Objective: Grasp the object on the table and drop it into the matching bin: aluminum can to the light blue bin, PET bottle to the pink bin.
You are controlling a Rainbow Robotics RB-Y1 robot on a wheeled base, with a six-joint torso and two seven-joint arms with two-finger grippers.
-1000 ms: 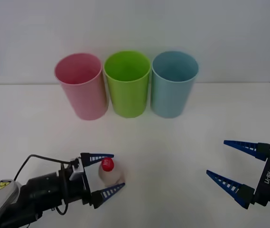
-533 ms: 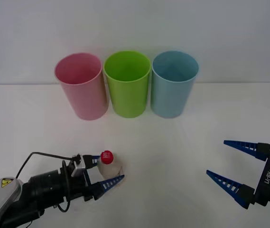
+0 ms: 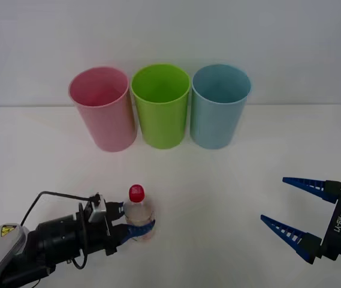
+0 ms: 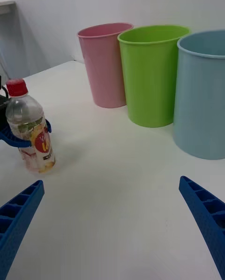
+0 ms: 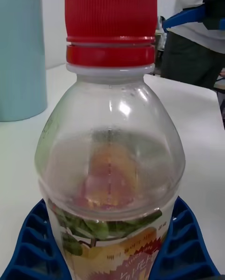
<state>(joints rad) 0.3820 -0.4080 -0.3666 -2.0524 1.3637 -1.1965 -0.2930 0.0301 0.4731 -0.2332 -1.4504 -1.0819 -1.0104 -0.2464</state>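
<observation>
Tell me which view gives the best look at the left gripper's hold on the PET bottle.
The left wrist view: both blue fingers hug the PET bottle at its label. The right wrist view shows the left gripper around the upright bottle from the side; the front view shows it from above.

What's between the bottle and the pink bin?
Nothing: just bare table lies between the bottle and the pink bin, as the front view shows.

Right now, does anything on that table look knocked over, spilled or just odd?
Nothing stands out. The PET bottle stands upright, capped, in the left end effector; the three bins, the pink bin among them, stand upright in a row.
</observation>
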